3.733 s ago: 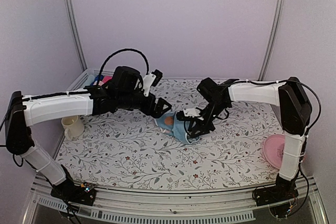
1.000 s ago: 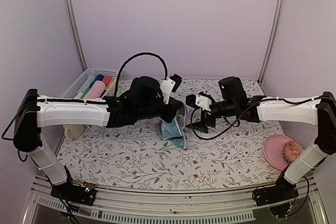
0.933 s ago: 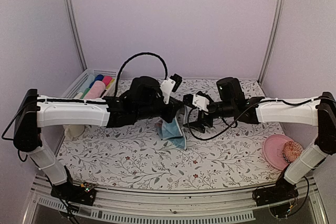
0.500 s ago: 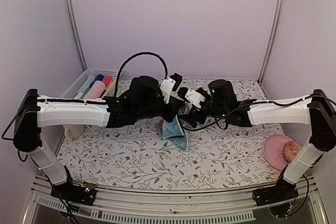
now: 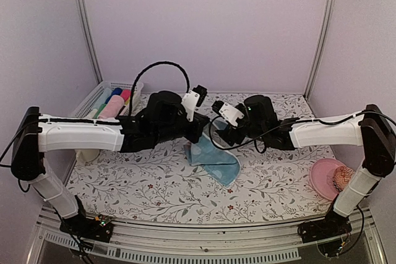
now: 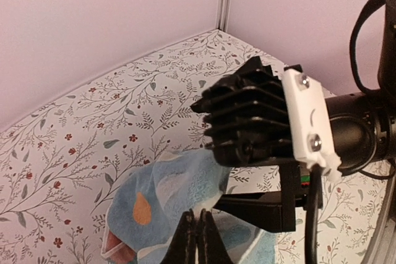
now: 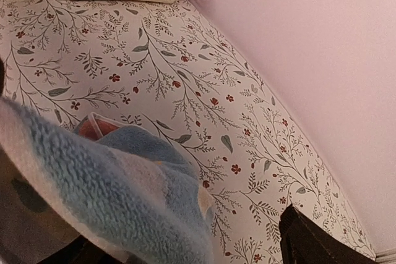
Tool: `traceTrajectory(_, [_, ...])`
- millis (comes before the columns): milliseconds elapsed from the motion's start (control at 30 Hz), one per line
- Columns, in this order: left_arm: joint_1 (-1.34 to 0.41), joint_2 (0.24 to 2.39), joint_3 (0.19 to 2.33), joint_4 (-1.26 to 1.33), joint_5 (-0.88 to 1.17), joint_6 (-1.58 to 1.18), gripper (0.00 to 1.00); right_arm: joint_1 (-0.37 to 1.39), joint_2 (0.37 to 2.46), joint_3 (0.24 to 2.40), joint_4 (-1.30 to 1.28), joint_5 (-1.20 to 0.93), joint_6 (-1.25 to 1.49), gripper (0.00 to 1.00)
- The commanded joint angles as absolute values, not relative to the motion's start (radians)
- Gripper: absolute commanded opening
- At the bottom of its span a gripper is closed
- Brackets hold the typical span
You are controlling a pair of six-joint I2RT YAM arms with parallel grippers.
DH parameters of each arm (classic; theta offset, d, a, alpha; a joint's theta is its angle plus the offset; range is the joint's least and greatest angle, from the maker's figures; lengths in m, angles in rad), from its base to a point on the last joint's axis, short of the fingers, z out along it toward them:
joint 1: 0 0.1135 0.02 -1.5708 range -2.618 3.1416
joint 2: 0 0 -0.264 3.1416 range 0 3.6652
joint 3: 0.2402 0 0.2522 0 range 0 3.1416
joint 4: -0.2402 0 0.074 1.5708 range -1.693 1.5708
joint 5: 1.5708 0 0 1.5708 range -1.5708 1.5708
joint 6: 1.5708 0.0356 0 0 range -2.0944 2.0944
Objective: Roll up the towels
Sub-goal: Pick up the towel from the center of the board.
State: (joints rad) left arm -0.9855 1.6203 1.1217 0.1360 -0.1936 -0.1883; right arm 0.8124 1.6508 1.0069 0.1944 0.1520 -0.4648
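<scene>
**Top view.** Left gripper (image 5: 201, 131): closed on the upper edge of the light blue towel (image 5: 216, 159). The towel hangs from it, its lower part spread on the floral table (image 5: 154, 180) at mid-table. Right gripper (image 5: 218, 133): just beside the left one, at the same raised edge. White basket (image 5: 99, 94): far left corner. Pink plate (image 5: 322, 174): near right.

**Left wrist.** Fingertips pinched together on the towel; orange mark (image 6: 142, 207) faces up. Right gripper's black body is close behind.

**Right wrist.** Towel fills the lower left. One finger (image 7: 306, 242) stands far to the side, so the jaws are spread and not clamping.
</scene>
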Motion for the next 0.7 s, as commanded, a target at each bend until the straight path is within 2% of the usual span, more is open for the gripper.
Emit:
traceTrajectory(0, [-0.964, 1.561, 1.100, 0.159, -0.268, -0.189, 0.00, 0.810, 1.668, 1.033, 0.168, 0.205, -0.456, 0.85])
traceTrajectory(233, [-0.958, 1.569, 1.098, 0.161, -0.258, -0.188, 0.00, 0.797, 1.673, 1.030, 0.161, 0.186, -0.472, 0.79])
traceTrajectory(500, [-0.955, 1.602, 1.107, 0.157, -0.232, -0.200, 0.00, 0.799, 1.625, 0.988, 0.207, 0.135, -0.559, 0.57])
traceTrajectory(667, [-0.948, 1.623, 1.119, 0.134, -0.239, -0.207, 0.00, 0.799, 1.580, 0.958, 0.222, 0.120, -0.592, 0.52])
